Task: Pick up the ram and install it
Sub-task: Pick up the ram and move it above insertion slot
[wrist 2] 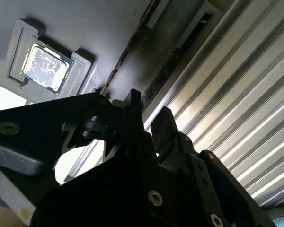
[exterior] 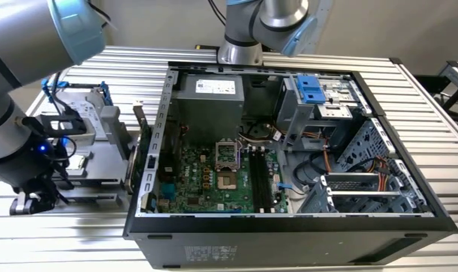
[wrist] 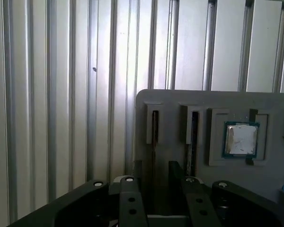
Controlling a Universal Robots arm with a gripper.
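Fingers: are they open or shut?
Open. In both wrist views the two fingers stand apart, with a clear gap between them, and nothing is clamped in that gap.

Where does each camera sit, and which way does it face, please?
Exterior view: off the arm, high, looking down into the open computer case on the slatted table; the arm shows at the exterior view's left.
First wrist view: at the wrist, looking along the gripper at the grey tray, the ram on edge in its slot, and the processor.
Second wrist view: at the wrist, low behind the gripper, skimming the grey tray.
Both wrist views share the gripper, grey tray and processor.
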